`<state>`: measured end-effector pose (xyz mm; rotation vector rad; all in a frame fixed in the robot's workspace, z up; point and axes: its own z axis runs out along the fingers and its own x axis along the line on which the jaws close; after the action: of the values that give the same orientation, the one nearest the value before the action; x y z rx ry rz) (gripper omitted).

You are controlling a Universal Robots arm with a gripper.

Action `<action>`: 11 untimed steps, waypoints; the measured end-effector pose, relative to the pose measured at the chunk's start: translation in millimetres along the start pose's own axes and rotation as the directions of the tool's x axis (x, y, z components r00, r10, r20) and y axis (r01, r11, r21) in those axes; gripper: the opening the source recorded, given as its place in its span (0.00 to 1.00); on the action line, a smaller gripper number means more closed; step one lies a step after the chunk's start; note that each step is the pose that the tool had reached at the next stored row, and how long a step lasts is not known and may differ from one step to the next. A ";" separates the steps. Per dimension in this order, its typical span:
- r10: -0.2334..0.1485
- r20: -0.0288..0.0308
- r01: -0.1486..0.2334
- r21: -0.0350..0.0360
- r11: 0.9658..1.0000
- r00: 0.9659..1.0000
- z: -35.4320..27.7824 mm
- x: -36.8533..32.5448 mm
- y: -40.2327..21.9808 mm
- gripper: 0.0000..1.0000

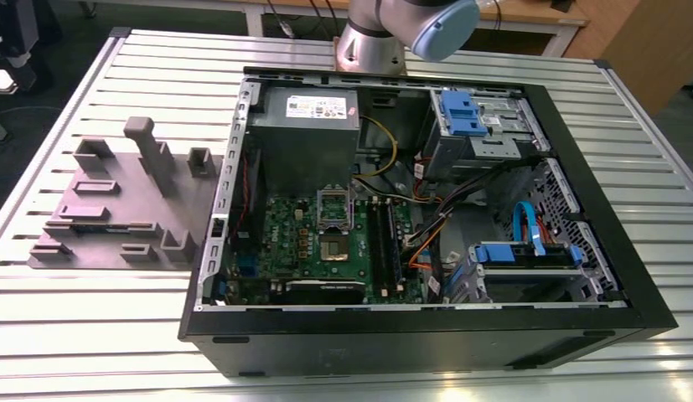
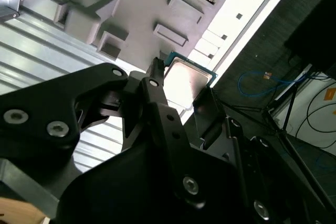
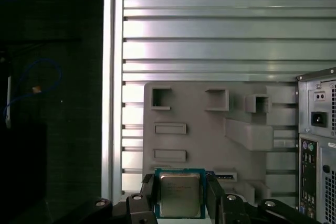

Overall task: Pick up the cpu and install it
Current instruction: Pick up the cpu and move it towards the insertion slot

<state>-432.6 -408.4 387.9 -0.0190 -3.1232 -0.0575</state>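
Observation:
The cpu (image 3: 179, 192), a small square chip with a silvery top and a green rim, sits between my two black fingers, and my gripper (image 3: 180, 199) is shut on it. In the second wrist view the cpu (image 2: 185, 78) shows held in the gripper (image 2: 181, 95), lifted above the purple-grey tray (image 2: 142, 9). The same tray (image 3: 210, 129) lies below the held chip in the first wrist view. In the exterior view the open computer case (image 1: 436, 339) lies on the table with its green motherboard and the cpu socket (image 1: 329, 243) exposed.
The purple-grey tray (image 1: 111, 201) with raised blocks lies at the exterior view's left of the case. The arm (image 1: 402, 33) rises behind the case. The slatted metal table's edge (image 3: 113, 77) borders dark floor with cables. The case's rear panel (image 3: 317, 145) is beside the tray.

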 end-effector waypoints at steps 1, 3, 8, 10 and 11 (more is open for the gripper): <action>0.000 0.000 0.000 0.000 1.000 1.000 0.0 -2.2 0.0 0.47; 0.000 0.000 0.000 0.000 1.000 1.000 -0.1 -6.1 0.1 0.47; 0.000 0.000 0.000 -0.001 1.000 1.000 -0.2 -13.7 0.1 0.47; 0.000 0.000 0.000 -0.001 1.000 1.000 -0.2 -14.9 0.2 0.47; 0.000 0.000 0.000 -0.001 1.000 1.000 -0.3 -15.5 0.2 0.47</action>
<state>-417.1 -408.4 387.9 -0.0189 -3.1231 -0.0590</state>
